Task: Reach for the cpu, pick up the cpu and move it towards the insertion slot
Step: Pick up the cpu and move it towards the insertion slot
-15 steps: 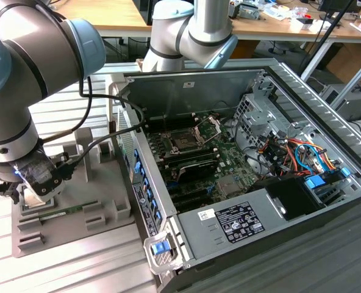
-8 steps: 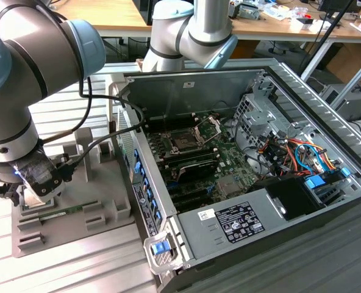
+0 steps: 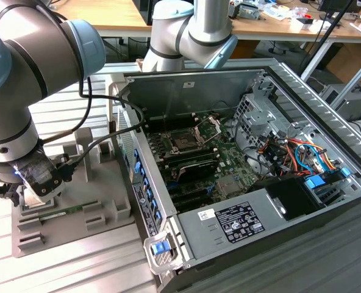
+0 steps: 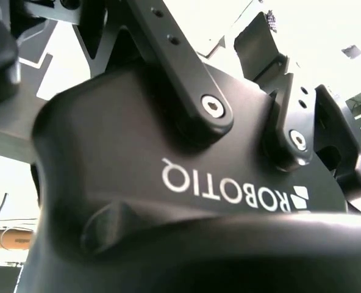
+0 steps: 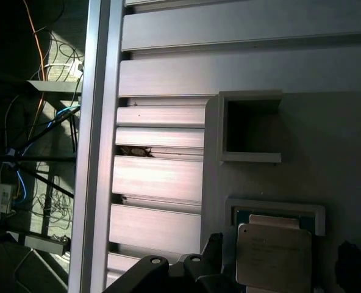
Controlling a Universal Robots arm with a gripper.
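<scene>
The chip [image 5: 272, 256] lies flat in its grey tray [image 5: 277, 206] on the tabletop [image 5: 162, 177], well apart from the socket [image 3: 183, 143]. The claw [image 5: 283, 264] hangs spread, a finger either side; I'd square it up and close gently on the edges.

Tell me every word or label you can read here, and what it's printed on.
Pincer: white maker's logo on its black body, upside down; brand left unquoted.
Black label in the computer case: too small to read.
White sticker beside it: too small.
cpu top: marks too faint.
</scene>
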